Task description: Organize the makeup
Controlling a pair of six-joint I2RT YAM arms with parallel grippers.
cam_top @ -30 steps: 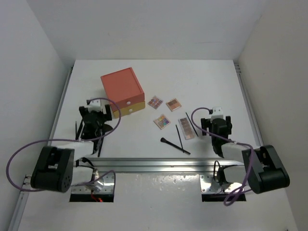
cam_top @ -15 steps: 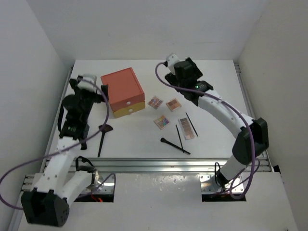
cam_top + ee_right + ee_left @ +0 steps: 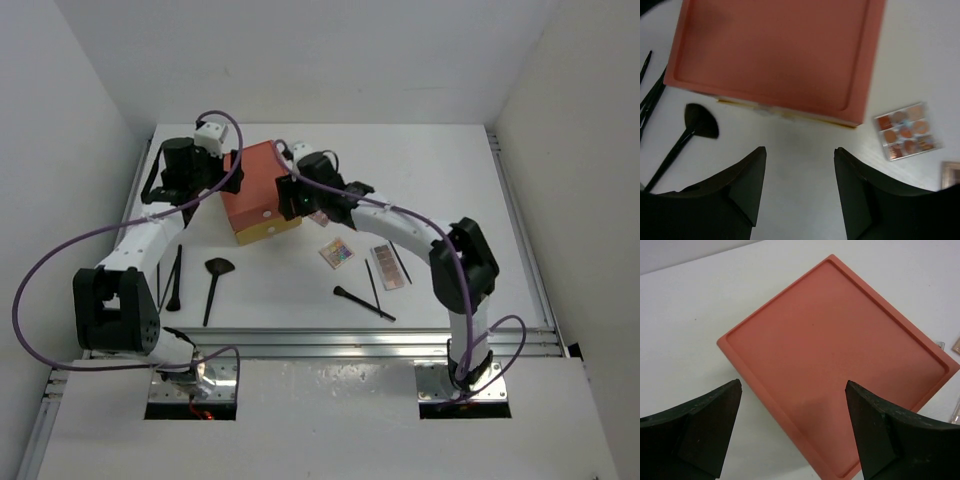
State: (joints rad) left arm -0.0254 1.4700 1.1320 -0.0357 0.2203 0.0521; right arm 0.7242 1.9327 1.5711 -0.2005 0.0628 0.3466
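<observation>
Both arms: unfolded within the last second from a tucked rest by the bases, now brought in over the orange-and-yellow drawer box (image 3: 255, 190). Left gripper (image 3: 791, 390): spread close to full width, holding nothing, poised above the box's recessed top. Right gripper (image 3: 800, 150): narrowed from wide to about half, jaws parted, empty, hovering just in front of the box's yellow lower edge. Reading for the task: box likely to be dealt with first, no makeup lifted yet. Makeup, all loose on the table: square palette (image 3: 907, 131) just right of the right gripper; fan brush (image 3: 700, 122) off to its left; long palette (image 3: 386, 267) and thin pencils (image 3: 372, 285) well behind it, toward the bases. Overhead view only: long palette, pencils behind the right gripper. Right wrist view only: jaw gap, brown and orange pans close up. Left wrist view: little beyond box top and bare table.
</observation>
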